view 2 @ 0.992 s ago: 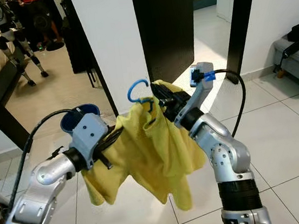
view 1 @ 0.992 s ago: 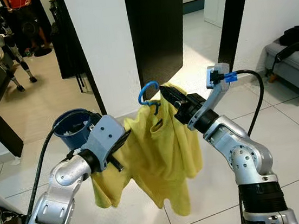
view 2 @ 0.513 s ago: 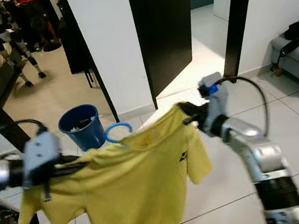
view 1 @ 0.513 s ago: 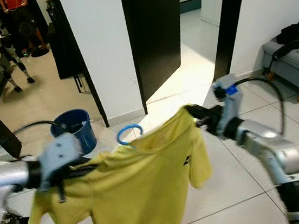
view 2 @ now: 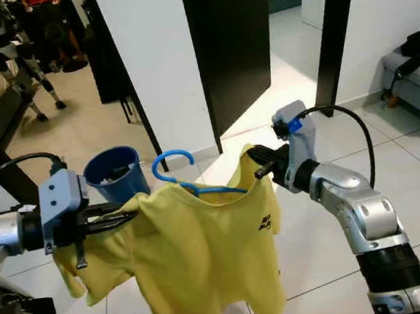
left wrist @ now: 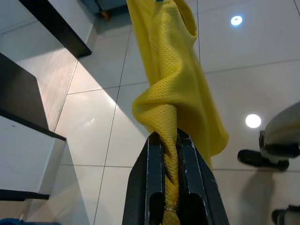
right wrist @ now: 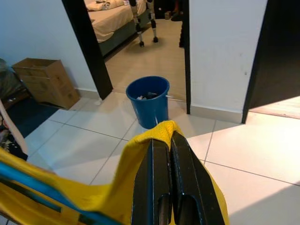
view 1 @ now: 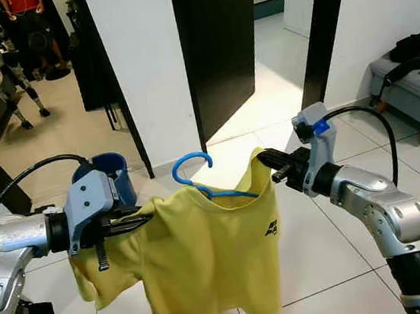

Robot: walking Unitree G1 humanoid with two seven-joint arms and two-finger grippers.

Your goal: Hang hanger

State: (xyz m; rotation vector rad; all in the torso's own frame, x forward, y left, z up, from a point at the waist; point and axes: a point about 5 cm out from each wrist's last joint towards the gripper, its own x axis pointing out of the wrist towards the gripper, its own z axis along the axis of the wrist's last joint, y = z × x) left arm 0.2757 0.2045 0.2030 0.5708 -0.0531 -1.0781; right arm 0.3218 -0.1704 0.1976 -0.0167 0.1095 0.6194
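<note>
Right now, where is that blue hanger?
In the left eye view, the blue hanger sits in the neck of the yellow shirt, held up between the left pincer and right pincer, with the blue bucket behind.

Bright daylight floods through the dark doorway [view 1: 219,41], glaring on the glossy white floor tiles [view 1: 244,126]; all views sharp.

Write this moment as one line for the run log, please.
left gripper: shut on yellow T-shirt | right gripper: shut on yellow T-shirt | blue hanger: inside collar | hung: no
</note>
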